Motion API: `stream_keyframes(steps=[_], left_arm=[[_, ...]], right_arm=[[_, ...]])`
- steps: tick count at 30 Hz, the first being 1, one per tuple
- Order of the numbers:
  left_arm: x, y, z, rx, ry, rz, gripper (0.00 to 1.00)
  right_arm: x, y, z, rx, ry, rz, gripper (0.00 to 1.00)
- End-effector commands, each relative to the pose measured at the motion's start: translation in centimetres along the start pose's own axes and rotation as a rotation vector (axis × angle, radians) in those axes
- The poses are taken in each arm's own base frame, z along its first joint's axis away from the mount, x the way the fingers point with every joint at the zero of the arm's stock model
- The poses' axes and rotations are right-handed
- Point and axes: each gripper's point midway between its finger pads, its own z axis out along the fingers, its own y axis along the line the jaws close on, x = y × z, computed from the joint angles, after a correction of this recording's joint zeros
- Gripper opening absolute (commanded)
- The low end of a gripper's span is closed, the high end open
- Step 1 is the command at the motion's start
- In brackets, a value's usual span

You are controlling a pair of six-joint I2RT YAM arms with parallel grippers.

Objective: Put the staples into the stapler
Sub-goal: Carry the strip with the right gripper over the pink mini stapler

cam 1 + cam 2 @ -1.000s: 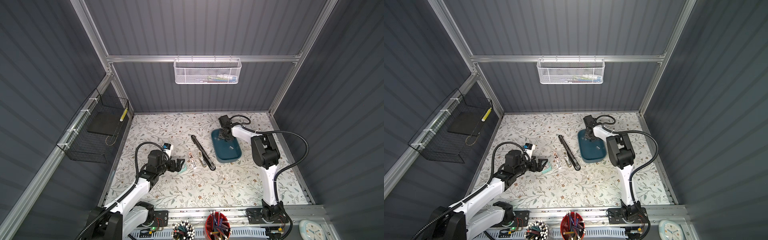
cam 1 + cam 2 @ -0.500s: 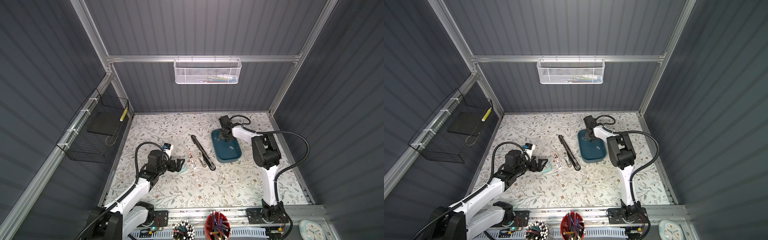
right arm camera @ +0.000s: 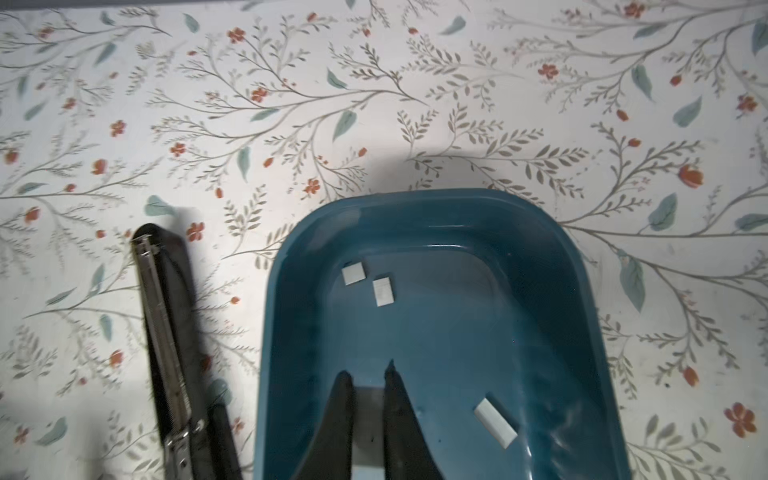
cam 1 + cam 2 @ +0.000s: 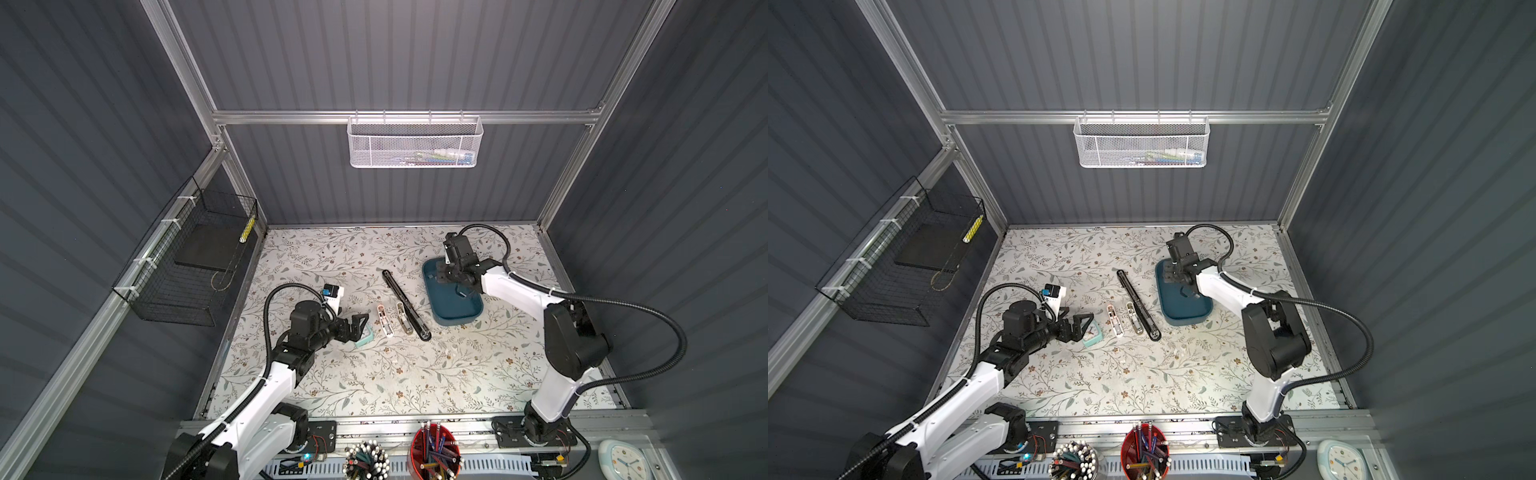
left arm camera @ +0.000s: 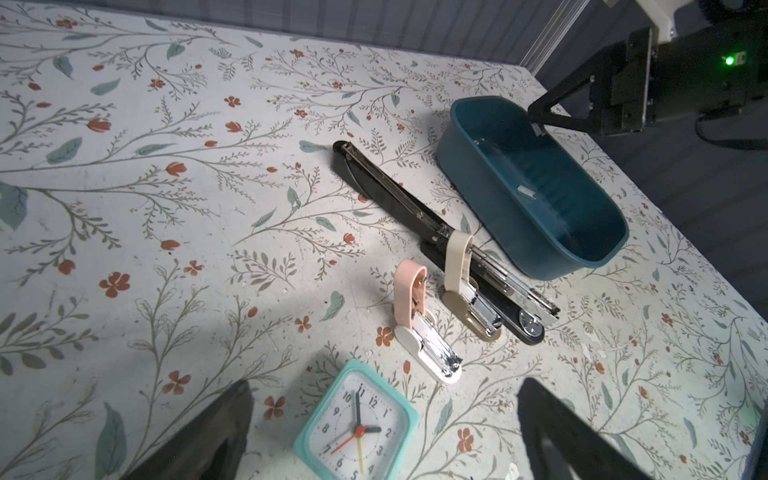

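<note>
In both top views my right gripper (image 4: 444, 277) (image 4: 1169, 276) is raised above the dark blue tray (image 4: 453, 322). In the right wrist view it (image 3: 366, 370) is shut on one grey strip of staples (image 3: 368, 409). Three more staples (image 3: 353, 273) (image 3: 383, 291) (image 3: 495, 422) lie loose on the tray floor. Left of the tray lie a long black stapler (image 4: 405, 303) flipped open, a small beige stapler (image 5: 461, 282) and a small pink stapler (image 5: 415, 316), both also open. My left gripper (image 4: 357, 326) (image 5: 384, 397) is open, low over a clock and just left of the small staplers.
A teal alarm clock (image 5: 357, 428) lies between my left fingers. A black wire basket (image 4: 195, 266) hangs on the left wall and a white mesh basket (image 4: 415, 141) on the back wall. Two pencil cups (image 4: 434, 457) and a white clock (image 4: 625, 461) stand past the front edge.
The right jaws have drawn together onto the staple strip in the tray. The right arm has risen and the left gripper stays wide.
</note>
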Motion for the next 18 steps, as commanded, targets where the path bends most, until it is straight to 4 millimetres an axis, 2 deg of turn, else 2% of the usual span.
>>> stream_keyframes(steps=[1, 8, 11, 13, 18], left_arm=[[0.7, 0.5, -0.5, -0.032, 0.001, 0.000, 1.00], [0.5, 1.0, -1.0, -0.065, -0.021, 0.001, 1.00], [0.4, 1.0, -1.1, -0.072, -0.024, 0.000, 1.00], [0.4, 1.1, -1.2, -0.075, -0.031, 0.004, 1.00], [0.4, 1.2, -1.6, -0.085, -0.051, 0.007, 1.00]], right_arm=[[-0.4, 2.2, -1.8, -0.067, -0.054, -0.081, 0.08], [0.2, 6.6, -4.2, -0.168, -0.099, -0.168, 0.08], [0.6, 9.2, -5.0, -0.227, -0.121, -0.186, 0.09], [1.3, 10.9, -5.0, -0.260, -0.109, -0.212, 0.10], [3.4, 13.5, -4.3, -0.305, -0.056, -0.225, 0.08]])
